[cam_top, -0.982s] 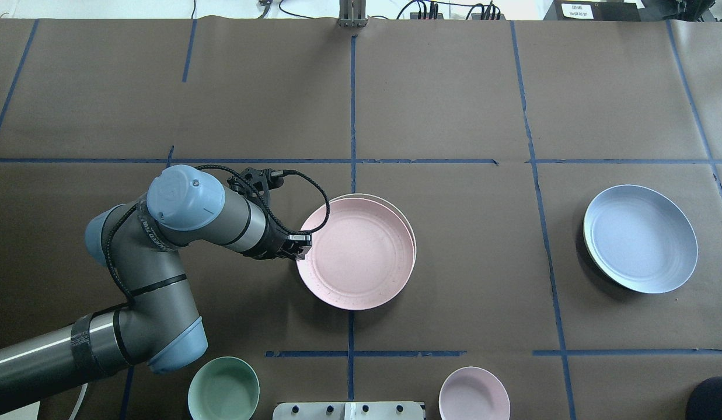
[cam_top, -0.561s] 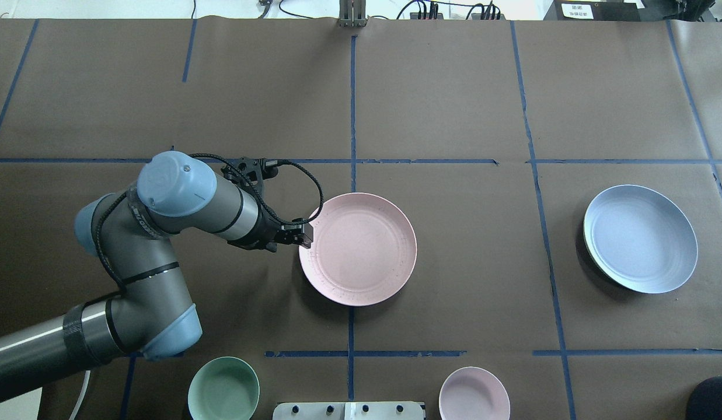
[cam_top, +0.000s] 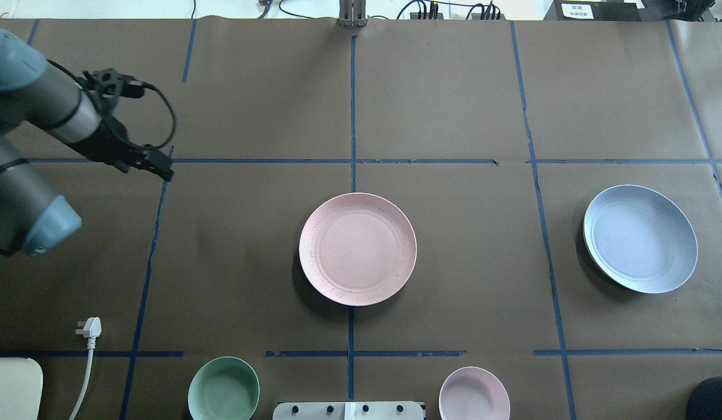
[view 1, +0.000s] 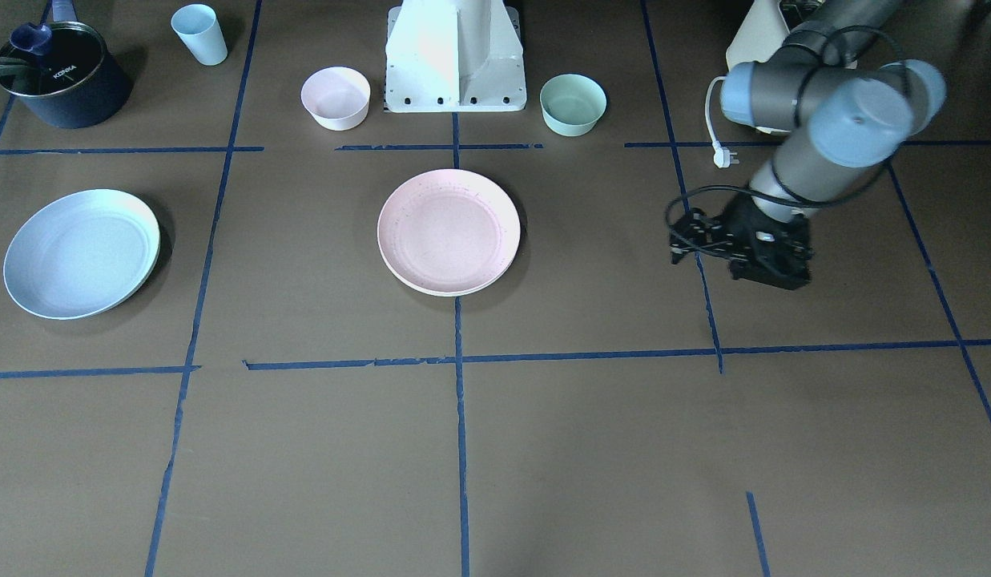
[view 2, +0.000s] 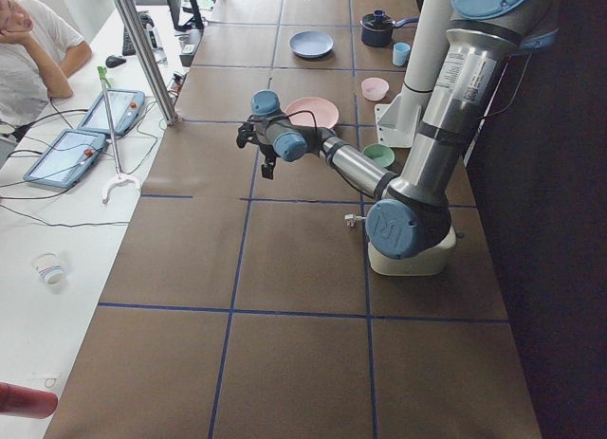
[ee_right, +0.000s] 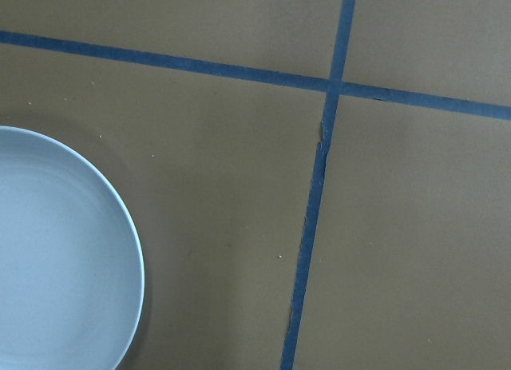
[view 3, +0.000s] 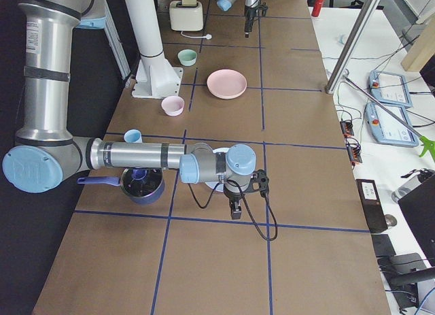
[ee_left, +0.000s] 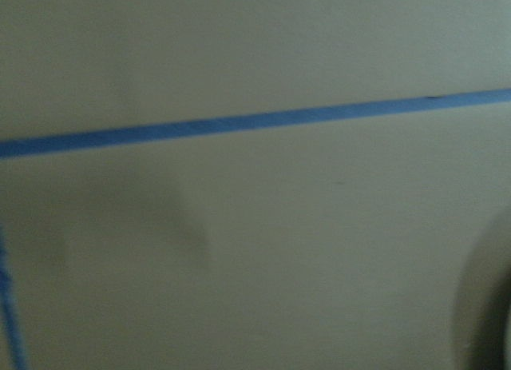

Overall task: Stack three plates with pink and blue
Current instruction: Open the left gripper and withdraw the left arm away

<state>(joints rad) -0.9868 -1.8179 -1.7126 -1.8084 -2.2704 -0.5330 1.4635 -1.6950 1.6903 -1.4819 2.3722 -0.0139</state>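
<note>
The pale pink plate (cam_top: 358, 249) lies flat at the table's middle on the cream plate, of which only a thin rim (view 1: 457, 293) shows. The pale blue plate (cam_top: 641, 238) lies alone at the right and shows at the left edge of the right wrist view (ee_right: 56, 258). My left gripper (cam_top: 164, 170) is open and empty, far left of the stack over a blue tape line. My right gripper (view 3: 234, 209) shows only in the exterior right view, beside the blue plate. I cannot tell there if it is open or shut.
A mint-green bowl (cam_top: 223, 388) and a small pink bowl (cam_top: 474, 394) stand beside the robot base (view 1: 455, 56). A dark pot (view 1: 62, 76) and a pale blue cup (view 1: 200, 34) stand near my right side. A white plug and cord (cam_top: 89, 328) lie at the near left.
The left gripper let go of the pink plate, which settled flat on the cream plate. The left arm then drew far away to the left and toward the table's far side.
</note>
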